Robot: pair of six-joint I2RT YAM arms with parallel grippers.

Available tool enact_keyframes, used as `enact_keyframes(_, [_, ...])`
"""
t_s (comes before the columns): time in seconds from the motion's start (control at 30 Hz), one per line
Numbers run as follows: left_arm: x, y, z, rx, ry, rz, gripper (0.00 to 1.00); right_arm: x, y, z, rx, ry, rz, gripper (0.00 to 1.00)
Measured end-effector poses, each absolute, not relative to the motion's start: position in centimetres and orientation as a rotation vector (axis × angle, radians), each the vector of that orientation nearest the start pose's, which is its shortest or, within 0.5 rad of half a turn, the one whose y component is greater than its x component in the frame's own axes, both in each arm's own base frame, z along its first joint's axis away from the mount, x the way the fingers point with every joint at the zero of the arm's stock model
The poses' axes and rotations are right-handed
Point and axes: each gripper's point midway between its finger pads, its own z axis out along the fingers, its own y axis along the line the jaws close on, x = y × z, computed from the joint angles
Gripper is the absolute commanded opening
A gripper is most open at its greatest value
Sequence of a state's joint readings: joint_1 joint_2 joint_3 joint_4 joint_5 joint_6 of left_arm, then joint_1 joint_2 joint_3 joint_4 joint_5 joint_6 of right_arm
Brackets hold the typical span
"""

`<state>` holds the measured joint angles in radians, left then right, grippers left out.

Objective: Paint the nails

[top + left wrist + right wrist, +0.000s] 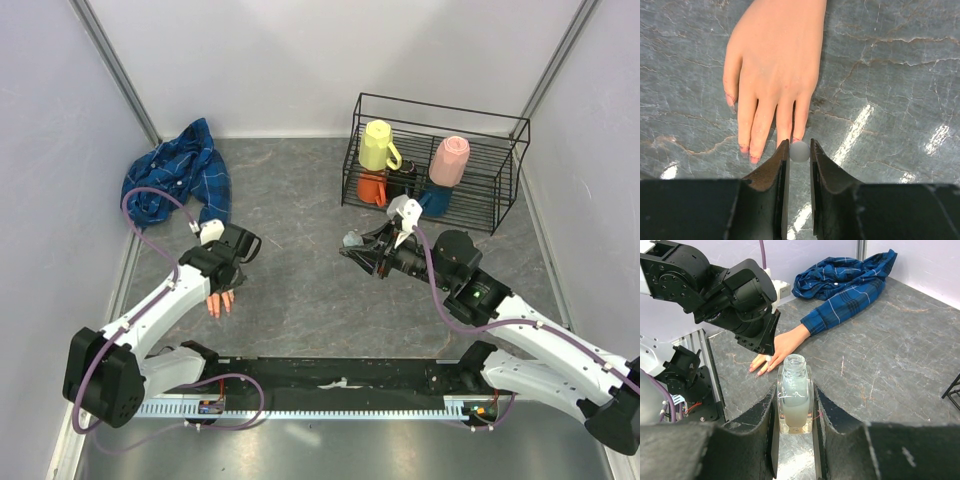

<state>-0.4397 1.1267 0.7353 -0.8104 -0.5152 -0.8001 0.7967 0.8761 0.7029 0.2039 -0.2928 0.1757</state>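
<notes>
The pale peach mannequin hand (775, 65) lies palm down on the grey table, sticking out of a blue plaid sleeve (840, 310). Its fingertip nails (754, 159) carry pinkish traces. My left gripper (800, 145) is shut on a small white round brush cap (800, 151) right at the tips of the ring and little fingers; the brush itself is hidden. In the top view the left gripper (224, 283) hovers over the hand (216, 306). My right gripper (795, 387) is shut on an uncapped clear bottle (795, 395) of pale liquid, held upright mid-table, and also shows in the top view (358, 248).
The rest of the plaid shirt (180, 180) lies bunched at the back left by the wall. A black wire rack (435, 165) with yellow, pink, orange and blue cups stands at the back right. A black rail (340, 375) runs along the near edge.
</notes>
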Motion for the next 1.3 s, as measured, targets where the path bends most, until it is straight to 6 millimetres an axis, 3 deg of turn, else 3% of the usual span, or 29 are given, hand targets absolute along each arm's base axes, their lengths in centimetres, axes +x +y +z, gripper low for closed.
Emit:
enact_keyframes(0.5, [21.6, -3.9, 7.7, -0.593, 2.473, 0.234, 0.02, 20.1, 28.7, 29.6, -0.726, 1.468, 0.983, 0.00])
enact_keyframes(1.3, [21.2, -3.1, 6.6, -0.616, 2.497, 0.328, 0.02, 20.0, 28.7, 29.7, -0.727, 1.467, 0.984, 0.00])
